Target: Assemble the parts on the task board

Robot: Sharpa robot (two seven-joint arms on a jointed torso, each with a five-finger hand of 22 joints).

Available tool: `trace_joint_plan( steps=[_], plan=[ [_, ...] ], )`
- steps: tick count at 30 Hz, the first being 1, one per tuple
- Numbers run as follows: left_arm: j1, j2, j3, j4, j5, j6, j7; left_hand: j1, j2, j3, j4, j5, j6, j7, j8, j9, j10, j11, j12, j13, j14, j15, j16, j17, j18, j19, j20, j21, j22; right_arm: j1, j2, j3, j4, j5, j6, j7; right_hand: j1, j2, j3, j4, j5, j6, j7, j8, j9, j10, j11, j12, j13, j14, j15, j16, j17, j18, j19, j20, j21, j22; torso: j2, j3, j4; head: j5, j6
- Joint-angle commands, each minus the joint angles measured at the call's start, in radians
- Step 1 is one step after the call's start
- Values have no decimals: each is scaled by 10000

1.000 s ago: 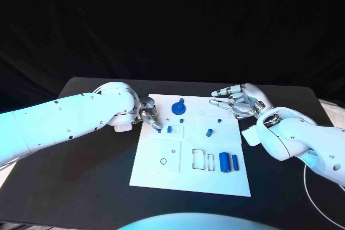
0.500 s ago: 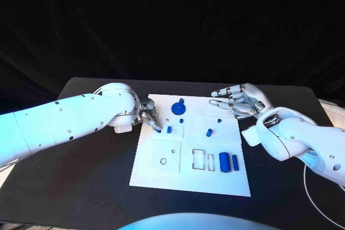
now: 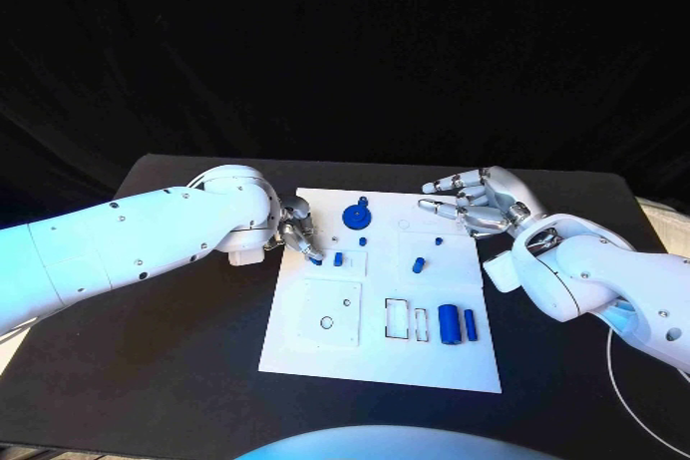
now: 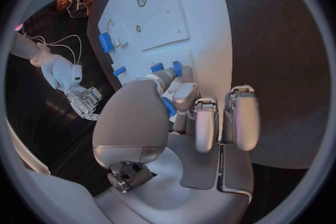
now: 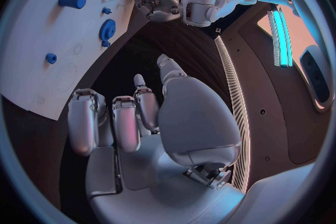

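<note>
While my left hand (image 3: 296, 230) pinches a blue part (image 4: 168, 107) at the board's (image 3: 319, 345) near-left edge, my right hand (image 3: 475, 206) hovers released, fingers apart, beside the board's right corner.

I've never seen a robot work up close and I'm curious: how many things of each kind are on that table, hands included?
White task board: 1
Blue gears: 2
Blue cylinders: 2
Small blue pieces: 5, one between the left hand's fingers
Silver hands, counting the right hand: 2
Total: 12
</note>
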Motion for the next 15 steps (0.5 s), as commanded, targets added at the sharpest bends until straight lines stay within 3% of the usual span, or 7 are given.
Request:
trace_joint_plan(
  steps=[1,7,15],
  plan=[
    [-72,78,-49,11,210,326,-188,-213,-9,1315,-1211,49,205,-98,80,-6,96,-37,87,35,1052,8,31,2633,-115,345,30,51,1318,-8,3,1,25,-42,135,96,-26,83,-73,-14,40,55,-36,-9,11,-58,-6,3,516,668,-47,-39,1000,164,-63,-19,-40,-6,0,0,5,-18,-22],
    [-70,186,-56,-59,297,399,-468,-799,-168,1072,-991,21,414,-244,138,3,198,-142,168,126,1052,-72,31,2633,-129,382,-23,96,1386,-8,-9,1,38,-41,130,93,-26,83,-73,-14,40,55,-36,-9,11,-58,-6,3,516,668,-47,-39,1000,164,-63,-19,-40,-6,-3,1,7,-23,-46],
    [-69,308,-73,-128,139,318,-621,-1045,-168,888,-915,18,591,-321,211,26,323,-206,307,267,1052,-119,31,2633,-153,436,-67,166,1479,-9,10,1,15,37,128,122,-26,83,-73,-14,40,55,-36,-9,11,-58,-6,3,516,668,-47,-39,1000,164,-63,-19,-40,-6,0,2,-2,-65,-55]
  ],
)
